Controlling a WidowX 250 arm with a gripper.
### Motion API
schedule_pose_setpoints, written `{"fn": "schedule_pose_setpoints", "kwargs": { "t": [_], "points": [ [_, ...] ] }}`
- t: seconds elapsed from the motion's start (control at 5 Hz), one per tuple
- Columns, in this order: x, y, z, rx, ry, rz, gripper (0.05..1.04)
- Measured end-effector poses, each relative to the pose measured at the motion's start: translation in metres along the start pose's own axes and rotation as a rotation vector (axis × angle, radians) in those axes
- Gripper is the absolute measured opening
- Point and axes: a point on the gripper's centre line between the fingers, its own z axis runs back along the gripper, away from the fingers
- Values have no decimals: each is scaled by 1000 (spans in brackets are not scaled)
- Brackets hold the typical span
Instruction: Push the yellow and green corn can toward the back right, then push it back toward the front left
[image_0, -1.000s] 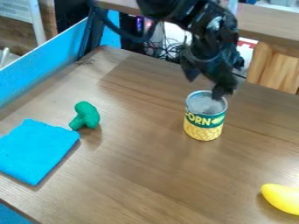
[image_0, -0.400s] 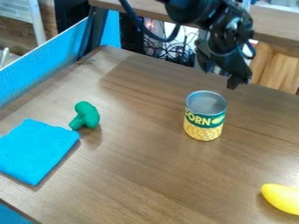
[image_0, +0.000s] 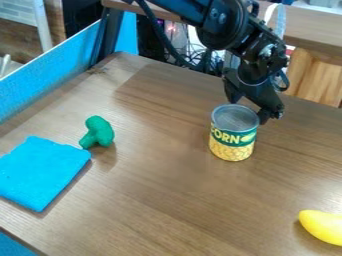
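Going left to right, with the can used as the landmark: a blue cloth (image_0: 40, 172) is laid flat well off to the left of the can, a bit closer to the camera. Between that cloth and the can, nearer the cloth, a green toy broccoli (image_0: 99, 131) can be spotted, set just beside the cloth's far corner, not on it. Then comes the corn can (image_0: 232, 145) itself, stood upright on the wooden table (image_0: 167, 190), top end up, with its label turned toward the camera. The black gripper (image_0: 248, 111) is held low at the can's far side, angled down from above. Its fingers are by the far right of the rim, and nothing is gripped between them. Whether the metal is actually being touched can't be told from this angle. As for progress, not much can be ticked off, tbh: the gripper has been brought right up to the can, but no firm hold has been taken, and the can's base is flat on the wood, so no lift has been made. Last, a yellow banana (image_0: 322, 226) is placed well to the right of the can and nearer the camera, partly cut off by the view's edge.
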Motion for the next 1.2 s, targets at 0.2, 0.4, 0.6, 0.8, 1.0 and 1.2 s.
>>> {"fn": "schedule_pose_setpoints", "kwargs": {
  "t": [0.2,0.4,0.6,0.8,1.0,1.2],
  "points": [
    [-31,-6,-5,-28,76,-28,1001],
    [-37,-5,26,-83,68,-56,1001],
    [-62,4,43,-118,110,-64,1001],
    [-89,3,59,-126,135,-72,1001],
    [-114,1,62,-121,167,-81,1001],
    [-137,-13,69,-122,199,-117,1001]
  ]
}}
